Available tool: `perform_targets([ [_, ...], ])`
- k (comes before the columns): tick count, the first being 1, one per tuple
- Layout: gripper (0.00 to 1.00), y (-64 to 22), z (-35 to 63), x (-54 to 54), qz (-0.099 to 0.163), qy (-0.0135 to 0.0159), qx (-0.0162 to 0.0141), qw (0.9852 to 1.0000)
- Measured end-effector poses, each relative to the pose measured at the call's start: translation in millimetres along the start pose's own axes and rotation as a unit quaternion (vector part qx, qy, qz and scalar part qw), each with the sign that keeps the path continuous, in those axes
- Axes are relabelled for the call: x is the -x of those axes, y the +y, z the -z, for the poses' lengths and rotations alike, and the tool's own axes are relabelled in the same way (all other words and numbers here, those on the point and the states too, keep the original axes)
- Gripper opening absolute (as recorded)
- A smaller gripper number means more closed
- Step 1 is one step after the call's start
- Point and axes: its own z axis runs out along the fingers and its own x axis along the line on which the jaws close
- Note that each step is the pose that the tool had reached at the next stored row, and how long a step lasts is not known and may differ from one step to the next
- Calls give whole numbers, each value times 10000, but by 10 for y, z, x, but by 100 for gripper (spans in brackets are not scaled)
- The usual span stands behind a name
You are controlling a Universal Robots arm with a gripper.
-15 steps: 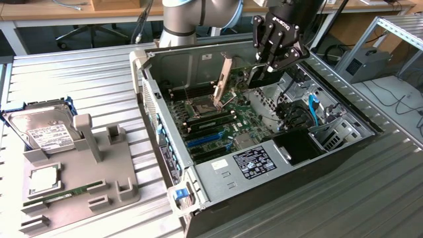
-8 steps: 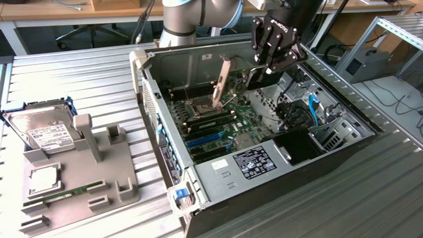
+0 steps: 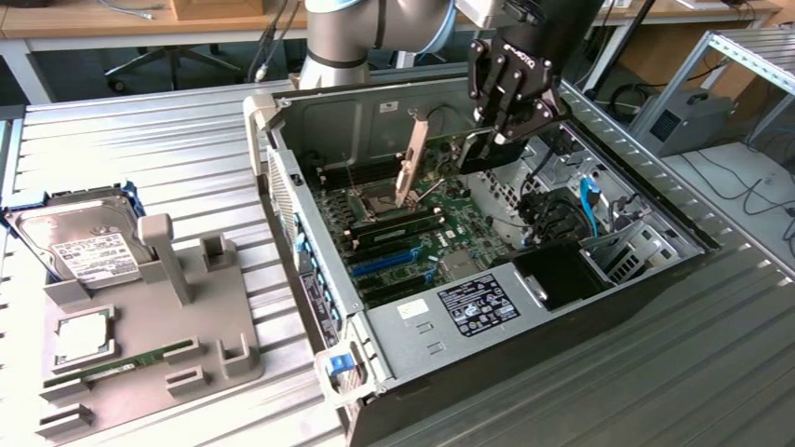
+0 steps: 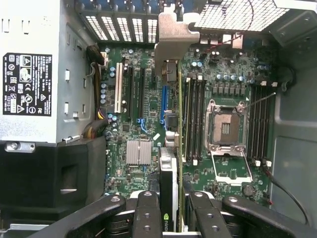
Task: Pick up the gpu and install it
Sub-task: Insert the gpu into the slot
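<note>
My end effector (image 4: 173,214) is clamped on the gpu (image 4: 168,178), one dark finger (image 4: 147,214) pressing each flat face, so the card stands on edge between them. From my wrist view the card runs away from the grip as a thin slab and ends in its silvery bracket (image 4: 173,39), which is still well short of the perforated rear wall of the computer case (image 3: 546,354). I hold it inside the open case, over the motherboard (image 4: 143,124), lined up roughly along the row of expansion slots and just beside the blue slot (image 4: 165,99); I cannot tell whether its lower edge touches a slot. To one side of the card lie the memory slots and the open CPU socket (image 4: 225,126); to the other, a small finned heatsink (image 4: 138,151) and, farther off, the silver power supply (image 4: 34,74) with its black label. The case lies on its side on the ribbed metal desk (image 3: 695,372), near the desk edge at the exterior view's right. Well apart from it, toward the desk edge at the exterior view's left, stands a grey parts holder (image 3: 230,349) that carries a hard drive (image 3: 81,247), a square processor chip (image 3: 81,340) and a green memory stick (image 3: 130,361).
</note>
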Motion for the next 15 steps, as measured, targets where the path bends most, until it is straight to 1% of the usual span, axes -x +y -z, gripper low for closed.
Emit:
perform_targets([
  [8, 27, 1, -15, -1, 0, -1, 0, 10000],
  [13, 27, 5, -56, -1, 0, -1, 0, 10000],
  [15, 27, 7, -92, -2, 0, -1, 0, 10000],
])
